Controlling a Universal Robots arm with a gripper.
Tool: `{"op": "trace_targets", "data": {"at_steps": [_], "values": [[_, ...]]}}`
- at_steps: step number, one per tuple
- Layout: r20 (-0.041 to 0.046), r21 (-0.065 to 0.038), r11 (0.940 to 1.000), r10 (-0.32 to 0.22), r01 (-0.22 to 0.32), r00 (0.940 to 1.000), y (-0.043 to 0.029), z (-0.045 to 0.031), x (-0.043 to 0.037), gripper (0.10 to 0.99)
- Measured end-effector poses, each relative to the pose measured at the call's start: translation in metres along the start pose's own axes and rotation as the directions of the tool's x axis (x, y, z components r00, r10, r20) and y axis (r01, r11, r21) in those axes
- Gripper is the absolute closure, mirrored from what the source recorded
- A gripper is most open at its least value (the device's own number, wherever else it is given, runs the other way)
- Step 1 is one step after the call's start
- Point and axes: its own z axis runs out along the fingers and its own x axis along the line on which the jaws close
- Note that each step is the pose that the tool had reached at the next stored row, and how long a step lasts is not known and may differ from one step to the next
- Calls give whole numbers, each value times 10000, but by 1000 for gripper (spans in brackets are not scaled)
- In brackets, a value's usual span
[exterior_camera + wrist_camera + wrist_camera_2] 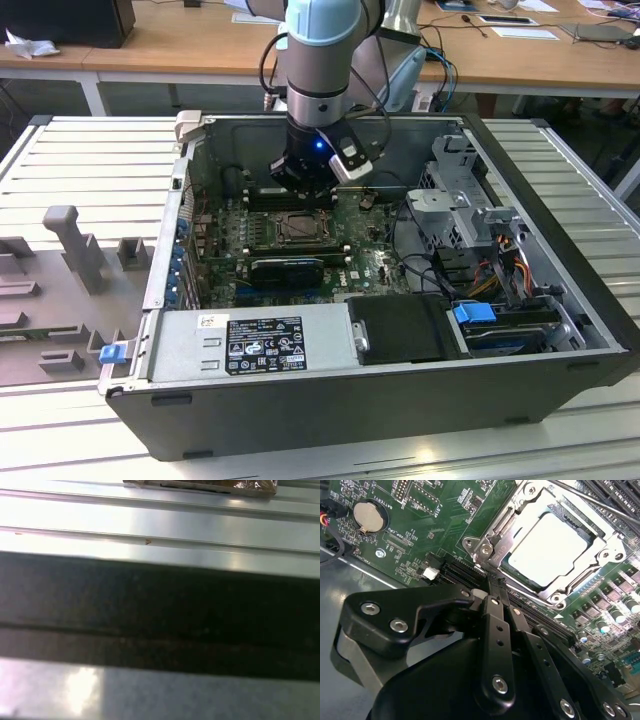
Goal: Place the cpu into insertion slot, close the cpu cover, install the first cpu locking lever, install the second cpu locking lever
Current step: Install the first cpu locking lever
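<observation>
Second wrist view: cpu (547,547) already seated in insertion slot (600,555), cpu cover (570,587) down over it; pincer (495,587) clenched, empty, beside slot corner — lever step, needs precise hooking.

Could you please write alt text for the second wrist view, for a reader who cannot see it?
The cpu sits in the insertion slot on a green motherboard, with the silver cpu cover closed around it. The black gripper, fingers together, fills the foreground just short of the socket's corner.
</observation>
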Motion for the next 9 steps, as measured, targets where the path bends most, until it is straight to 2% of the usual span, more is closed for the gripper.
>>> {"op": "trace_targets", "data": {"at_steps": [9], "values": [[0, -2, 10000, -1, 1, 10000, -33, 27, 0, 980]]}}
